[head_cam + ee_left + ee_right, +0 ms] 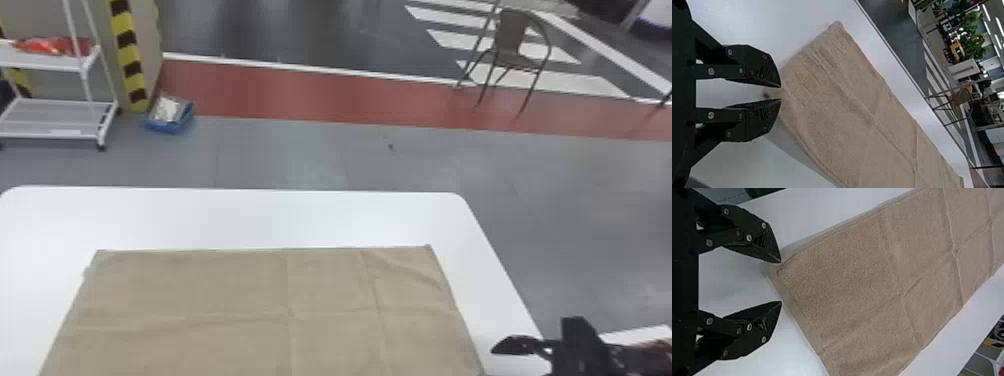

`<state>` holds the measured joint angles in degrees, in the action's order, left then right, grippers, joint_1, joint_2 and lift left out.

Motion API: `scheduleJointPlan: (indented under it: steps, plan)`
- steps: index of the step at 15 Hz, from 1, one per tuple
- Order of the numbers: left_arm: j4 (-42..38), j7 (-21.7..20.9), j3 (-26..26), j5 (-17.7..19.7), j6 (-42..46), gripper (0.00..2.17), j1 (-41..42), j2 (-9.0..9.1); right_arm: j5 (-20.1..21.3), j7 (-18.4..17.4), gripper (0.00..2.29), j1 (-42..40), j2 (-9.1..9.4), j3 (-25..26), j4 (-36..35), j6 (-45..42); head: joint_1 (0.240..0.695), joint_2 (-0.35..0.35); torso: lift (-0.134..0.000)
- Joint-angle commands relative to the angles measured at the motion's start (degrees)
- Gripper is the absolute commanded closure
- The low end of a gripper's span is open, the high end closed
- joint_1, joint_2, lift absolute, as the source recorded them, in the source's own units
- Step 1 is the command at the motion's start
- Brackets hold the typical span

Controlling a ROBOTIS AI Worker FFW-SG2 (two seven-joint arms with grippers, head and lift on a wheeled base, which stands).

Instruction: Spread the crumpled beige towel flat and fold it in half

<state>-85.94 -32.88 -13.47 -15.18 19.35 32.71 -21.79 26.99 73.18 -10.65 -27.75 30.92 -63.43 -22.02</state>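
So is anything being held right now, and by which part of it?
Nothing looks held: the left gripper is slightly open at one corner of the towel, the right gripper about half open at another.

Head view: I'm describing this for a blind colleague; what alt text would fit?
Beige towel spread mostly flat on a white table, lightly creased; black right gripper at lower right, with a chair and cart beyond.

— Which sort of place is this, please?
— I think it is a workshop or a lab, inside a large hall. The grey floor (300, 155) carries a red lane (320, 92) and white stripes (590, 85).
— And what else is showing it?
— Yellow-and-black tape (132, 60) on a corner, a white trolley (55, 120), and long ceiling lights (986, 13).
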Motion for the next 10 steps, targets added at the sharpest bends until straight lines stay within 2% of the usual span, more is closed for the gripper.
scheduleJointPlan:
  steps: [1,3,4,6,7,8,9,10]
  plan:
    - [-1.07,-0.17,-0.95,-0.47,-1.74,0.0,-0.01,0.08,-3.26,0.83,0.23,-0.25,0.06,2.57,-0.9,0.01,0.695,-0.264,0.0]
    - [-1.95,-0.08,-3.5,0.5,-1.56,0.03,-0.01,0.6,-7.83,0.92,0.23,-0.33,0.15,4.41,-1.25,0.01,0.695,-0.263,0.0]
    - [-2.57,-0.08,-4.38,2.61,-1.38,0.04,0.07,0.78,-8.79,-0.23,0.26,-0.33,0.59,5.03,-1.61,0.01,0.695,-0.256,0.0]
    - [-3.53,0.97,-3.85,3.49,-1.21,0.23,-0.01,2.01,-8.79,-2.42,0.64,0.02,1.91,5.47,-2.31,1.07,0.695,-0.232,0.0]
    - [-3.53,1.5,-2.62,3.66,-1.56,0.52,-0.81,2.27,-8.88,-3.48,0.94,0.55,2.44,5.47,-2.92,4.06,0.695,-0.23,0.0]
    - [-3.36,2.38,-1.39,3.84,-3.32,1.09,-2.39,2.8,-9.06,-4.62,1.22,1.07,2.96,5.82,-2.92,5.46,0.695,-0.233,0.0]
    - [-2.92,2.29,-0.25,4.1,-8.94,1.53,-4.67,3.5,-10.11,-6.38,1.45,1.34,3.49,5.91,-2.92,7.57,0.695,-0.242,0.0]
    - [-1.34,2.47,2.13,4.1,-15.97,1.66,-8.01,3.77,-10.46,-8.14,1.48,1.86,4.37,5.82,-2.57,8.98,0.695,-0.249,0.0]
